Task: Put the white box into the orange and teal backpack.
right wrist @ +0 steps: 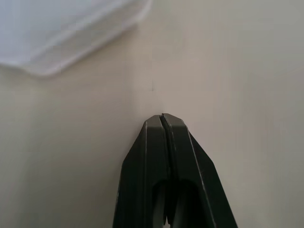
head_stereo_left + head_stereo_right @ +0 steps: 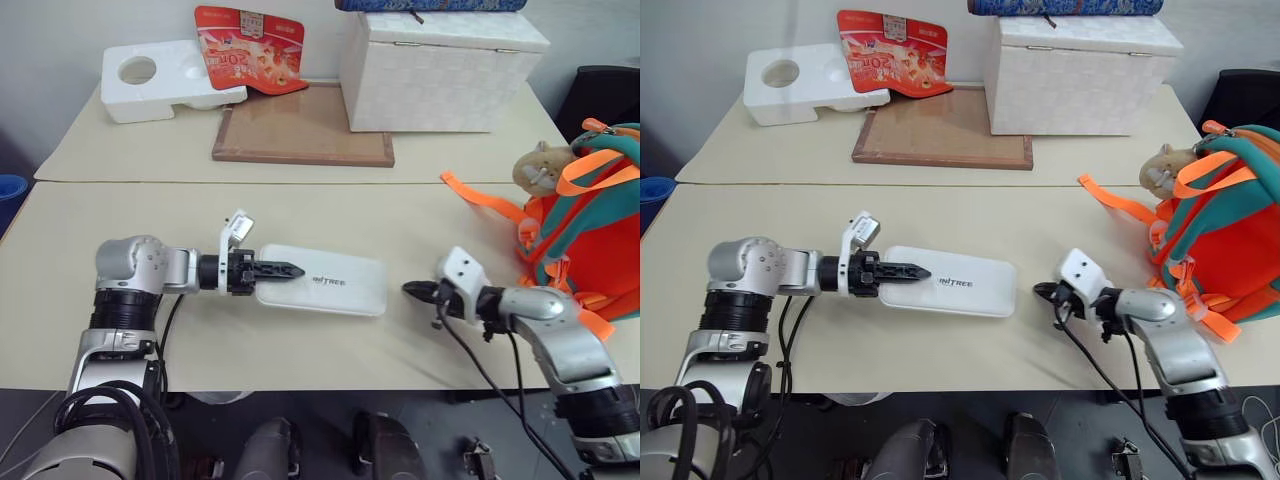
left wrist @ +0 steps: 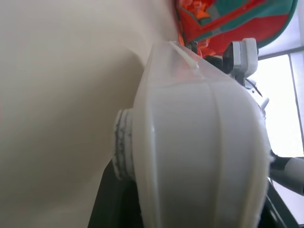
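Note:
The white box [image 2: 335, 282] is held just over the beige table [image 2: 200, 340], its dark lettering facing up. My left gripper [image 2: 295, 269] reaches in from the left and is shut on the box's left end, with one black finger lying across its top. In the left wrist view the white box [image 3: 199, 133] sits close between the fingers. The orange and teal backpack [image 2: 590, 240], with a tan plush hamster [image 2: 540, 165] on it, stands at the table's right edge. My right gripper [image 2: 410, 290] is shut and empty, hovering between the box's right end and the backpack.
On the far table stand a woven white lidded chest [image 2: 440, 75], a wooden board [image 2: 300, 130], a styrofoam block [image 2: 160, 80] with round holes and a red package [image 2: 250, 50]. Orange straps [image 2: 480, 200] trail from the backpack onto the table.

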You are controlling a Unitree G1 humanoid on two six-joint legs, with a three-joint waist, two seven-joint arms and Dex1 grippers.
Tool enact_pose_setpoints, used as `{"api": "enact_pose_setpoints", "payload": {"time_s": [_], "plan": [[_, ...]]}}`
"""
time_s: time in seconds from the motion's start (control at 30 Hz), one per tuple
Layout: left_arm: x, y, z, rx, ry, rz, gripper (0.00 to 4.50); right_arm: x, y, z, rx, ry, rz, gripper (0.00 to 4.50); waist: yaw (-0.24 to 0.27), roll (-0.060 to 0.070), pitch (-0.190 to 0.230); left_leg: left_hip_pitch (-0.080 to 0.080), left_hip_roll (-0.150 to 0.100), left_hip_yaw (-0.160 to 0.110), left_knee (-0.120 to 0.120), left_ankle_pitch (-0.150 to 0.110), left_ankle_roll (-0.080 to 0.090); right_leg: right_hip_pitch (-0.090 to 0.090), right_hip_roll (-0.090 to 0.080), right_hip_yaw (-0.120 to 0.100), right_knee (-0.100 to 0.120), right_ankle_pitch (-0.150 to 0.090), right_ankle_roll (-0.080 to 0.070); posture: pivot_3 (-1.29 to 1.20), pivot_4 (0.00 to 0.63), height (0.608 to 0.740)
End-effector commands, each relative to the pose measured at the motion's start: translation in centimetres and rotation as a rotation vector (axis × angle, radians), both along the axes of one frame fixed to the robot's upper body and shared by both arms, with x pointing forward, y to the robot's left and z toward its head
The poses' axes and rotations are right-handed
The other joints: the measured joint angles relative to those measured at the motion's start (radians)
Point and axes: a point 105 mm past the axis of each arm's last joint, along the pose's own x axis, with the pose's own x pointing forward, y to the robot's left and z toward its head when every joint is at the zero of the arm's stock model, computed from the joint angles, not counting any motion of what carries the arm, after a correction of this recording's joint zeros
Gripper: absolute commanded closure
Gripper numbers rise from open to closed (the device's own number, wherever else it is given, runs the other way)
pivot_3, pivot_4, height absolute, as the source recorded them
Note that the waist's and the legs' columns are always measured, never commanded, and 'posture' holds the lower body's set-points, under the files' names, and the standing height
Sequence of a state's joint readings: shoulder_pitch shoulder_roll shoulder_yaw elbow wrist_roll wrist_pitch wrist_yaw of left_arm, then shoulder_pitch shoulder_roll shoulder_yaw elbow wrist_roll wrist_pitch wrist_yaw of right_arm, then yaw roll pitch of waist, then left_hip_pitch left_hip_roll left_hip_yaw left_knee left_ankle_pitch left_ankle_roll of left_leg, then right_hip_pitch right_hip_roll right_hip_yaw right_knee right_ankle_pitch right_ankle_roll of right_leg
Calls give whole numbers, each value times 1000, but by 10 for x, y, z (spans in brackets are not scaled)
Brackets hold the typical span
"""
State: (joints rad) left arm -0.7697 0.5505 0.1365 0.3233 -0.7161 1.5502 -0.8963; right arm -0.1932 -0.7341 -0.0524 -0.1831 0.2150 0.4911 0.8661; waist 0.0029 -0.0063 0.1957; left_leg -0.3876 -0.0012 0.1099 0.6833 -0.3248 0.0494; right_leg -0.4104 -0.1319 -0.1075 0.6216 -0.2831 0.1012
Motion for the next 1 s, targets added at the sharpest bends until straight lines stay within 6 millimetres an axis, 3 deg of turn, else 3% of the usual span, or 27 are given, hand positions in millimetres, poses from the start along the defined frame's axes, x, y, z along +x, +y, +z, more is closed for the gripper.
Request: {"api": "enact_pose_setpoints", "payload": {"time_s": [0.03,0.13,0.27,0.47,0.57,0.7,0.93,1.0], "plan": [[-8,4,33,-117,-81,-13,3318,-10,-31,35,55,-74,-133,4500,1,0,0,0,0,0,0,0,0,0,0,0,0,0,0,0,150,740],[-9,4,47,-186,-121,-13,3318,-25,-52,52,131,-73,-236,3588,2,0,0,0,0,-1,0,0,0,1,-1,0,0,0,0,0,150,740],[-14,-9,82,-322,-245,-62,3318,-59,-78,74,161,-86,-375,2175,21,-1,0,0,1,-2,0,0,-1,1,-1,0,0,0,0,0,150,740],[-20,-33,95,-379,-298,-111,3318,-74,-112,84,116,-121,-533,117,23,-1,0,1,-1,-1,0,0,0,2,-1,1,0,1,1,0,150,740],[-26,-39,100,-350,-365,-122,3318,-62,-127,93,136,-183,-629,0,17,-1,1,1,-1,0,0,0,0,1,0,1,0,1,1,0,150,740],[-27,-39,102,-337,-420,-96,3318,-41,-127,100,265,-218,-669,0,10,-1,0,1,0,1,-1,1,-2,0,2,3,0,1,1,0,150,740],[-18,-34,124,-340,-504,-65,3318,22,-120,94,507,-296,-795,0,-1,-1,1,1,0,2,-1,2,-2,-1,3,3,1,1,1,0,150,740],[-11,-33,128,-320,-515,-30,3318,36,-117,94,525,-333,-815,389,-1,-1,1,1,-1,1,-1,2,-2,-1,2,2,1,1,1,0,150,740]]}}
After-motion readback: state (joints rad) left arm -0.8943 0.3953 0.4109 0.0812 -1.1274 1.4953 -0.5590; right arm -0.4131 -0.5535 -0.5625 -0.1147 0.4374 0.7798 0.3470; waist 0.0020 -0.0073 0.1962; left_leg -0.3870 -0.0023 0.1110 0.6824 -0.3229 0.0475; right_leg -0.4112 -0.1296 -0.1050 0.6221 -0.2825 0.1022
